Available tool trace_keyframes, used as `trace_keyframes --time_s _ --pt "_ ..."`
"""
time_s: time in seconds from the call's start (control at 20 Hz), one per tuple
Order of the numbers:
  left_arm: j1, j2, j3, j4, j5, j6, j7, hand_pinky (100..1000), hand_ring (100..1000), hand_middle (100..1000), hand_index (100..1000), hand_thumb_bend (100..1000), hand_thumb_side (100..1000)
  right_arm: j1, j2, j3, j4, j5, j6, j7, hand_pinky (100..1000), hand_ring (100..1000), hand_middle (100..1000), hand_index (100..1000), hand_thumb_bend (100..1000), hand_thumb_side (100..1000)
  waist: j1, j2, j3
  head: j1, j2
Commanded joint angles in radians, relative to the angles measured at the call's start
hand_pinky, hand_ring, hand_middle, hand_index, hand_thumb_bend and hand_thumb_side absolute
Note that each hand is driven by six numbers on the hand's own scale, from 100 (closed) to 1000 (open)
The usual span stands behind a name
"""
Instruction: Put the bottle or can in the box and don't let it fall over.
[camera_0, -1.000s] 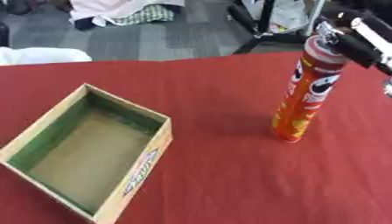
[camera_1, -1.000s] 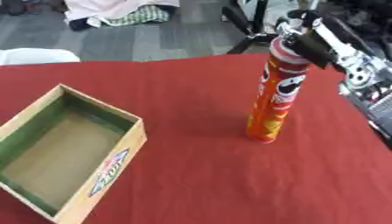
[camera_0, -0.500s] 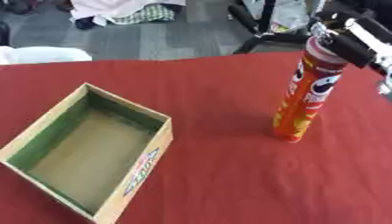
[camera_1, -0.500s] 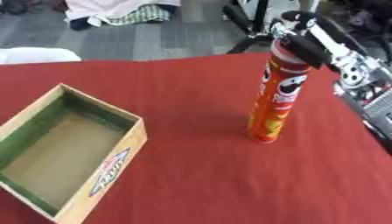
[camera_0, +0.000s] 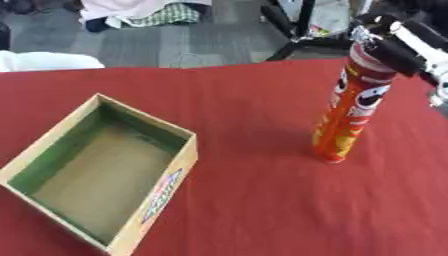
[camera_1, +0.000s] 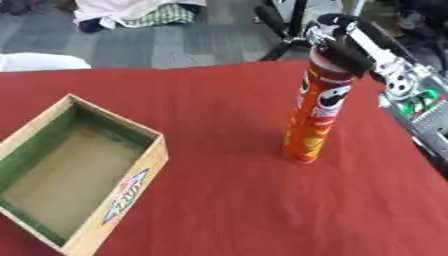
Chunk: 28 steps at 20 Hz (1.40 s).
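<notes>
In the left eye view my right hand (camera_0: 391, 41) curls over the top of the can (camera_0: 350, 112), which stands upright, slightly tilted, on the red surface (camera_0: 262, 200) below my hand. I judge this the grasping step; next comes a lift kept upright, carried well off to my hand's left.

In the right eye view the box (camera_1: 131, 187) lies there, open and empty. My left hand does not show.
</notes>
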Motion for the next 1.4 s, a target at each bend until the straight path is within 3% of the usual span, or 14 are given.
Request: trace_keyframes --time_s 0.05,0.35,0.6,1.1,1.4 --pt "-0.009 0.018 0.01 -0.015 -0.002 -0.001 -0.003 877 778 828 734 530 458 -0.013 -0.02 -0.004 -0.002 0.009 -0.002 0.014 816 966 947 949 100 1000 0.0 -0.007 0.003 -0.003 -0.013" --pt "-0.01 0.018 0.01 -0.015 -0.003 -0.002 -0.004 877 777 828 734 531 457 -0.012 -0.018 0.002 0.003 0.026 -0.006 0.038 815 963 944 958 100 1000 0.002 -0.005 0.003 -0.005 -0.015" --pt "-0.011 0.019 0.01 -0.015 -0.003 -0.002 -0.005 878 777 828 733 531 457 -0.011 -0.02 0.004 0.003 0.055 -0.013 0.063 809 955 942 964 155 996 0.002 -0.003 0.003 -0.006 -0.015" --pt "-0.014 0.019 0.009 -0.015 -0.003 -0.003 -0.007 878 777 828 731 530 455 -0.011 -0.033 0.003 0.008 0.108 -0.033 0.143 737 909 903 949 195 785 0.003 0.002 0.006 -0.009 -0.015" --pt "-0.015 0.019 0.01 -0.015 -0.003 -0.003 -0.008 878 778 828 729 528 453 -0.018 -0.043 0.004 0.012 0.138 -0.045 0.192 636 887 893 946 219 670 0.001 0.004 0.008 -0.01 -0.012"
